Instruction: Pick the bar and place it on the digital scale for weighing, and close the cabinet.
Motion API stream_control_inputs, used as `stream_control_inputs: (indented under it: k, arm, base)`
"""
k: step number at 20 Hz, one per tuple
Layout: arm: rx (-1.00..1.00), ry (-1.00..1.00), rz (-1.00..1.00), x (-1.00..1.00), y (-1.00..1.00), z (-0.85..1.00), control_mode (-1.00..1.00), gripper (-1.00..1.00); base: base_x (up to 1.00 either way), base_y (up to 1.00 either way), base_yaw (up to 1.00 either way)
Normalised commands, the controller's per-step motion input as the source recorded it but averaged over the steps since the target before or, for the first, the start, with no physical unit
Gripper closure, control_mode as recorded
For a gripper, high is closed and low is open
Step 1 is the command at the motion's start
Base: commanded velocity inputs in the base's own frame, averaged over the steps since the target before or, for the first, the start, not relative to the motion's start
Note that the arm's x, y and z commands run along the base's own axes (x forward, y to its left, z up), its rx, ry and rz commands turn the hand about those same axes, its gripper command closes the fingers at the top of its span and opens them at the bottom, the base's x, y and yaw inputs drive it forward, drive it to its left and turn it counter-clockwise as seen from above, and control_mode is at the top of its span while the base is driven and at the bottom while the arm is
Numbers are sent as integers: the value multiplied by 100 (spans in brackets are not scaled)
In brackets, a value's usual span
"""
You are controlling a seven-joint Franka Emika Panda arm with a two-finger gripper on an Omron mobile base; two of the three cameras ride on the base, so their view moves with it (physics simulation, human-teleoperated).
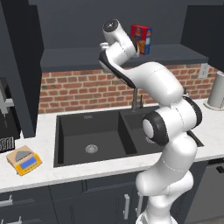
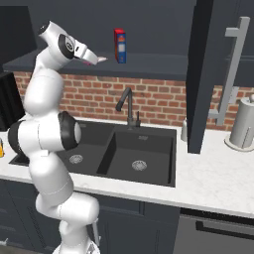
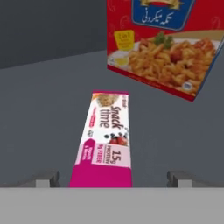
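Note:
The pink and white bar (image 3: 106, 140) lies flat on the open cabinet's shelf (image 3: 39, 100), its near end between my two finger tips. My gripper (image 3: 113, 178) is open, with a gap on each side of the bar. From the base cameras the gripper (image 2: 92, 56) reaches over the shelf edge, with the bar's pink tip (image 2: 101, 59) just past it. The cabinet (image 1: 122, 54) stands open, one door (image 2: 203, 74) swung out at the right and another door (image 1: 17, 65) at the left. The orange-yellow digital scale (image 1: 24, 160) sits on the counter left of the sink.
A red and blue upright box (image 3: 162, 43) stands just behind the bar, also seen as the box (image 1: 141, 38) on the shelf. Below are the black double sink (image 1: 94, 131), a faucet (image 2: 126, 106) and a paper towel roll (image 2: 243, 124) on the white counter.

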Motion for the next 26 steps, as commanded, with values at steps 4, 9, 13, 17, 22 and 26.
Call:
stream_control_inputs:
  k: [4,9,13,17,22,26]
  arm:
    - [0,0,-2,15,-2,-6,-100,-100]
    - [0,0,-2,17,-8,-2,-100,-100]
    - [0,0,-2,13,-18,-13,-100,-100]
    - [0,5,-2,1,-2,-41,-100,100]
    - [0,1,0,-13,2,-66,-100,100]
    - [0,2,0,-16,10,-70,-100,100]
  base:
    - [0,0,0]
    - [0,0,0]
    - [0,0,0]
    - [0,0,0]
    - [0,0,0]
    - [0,0,0]
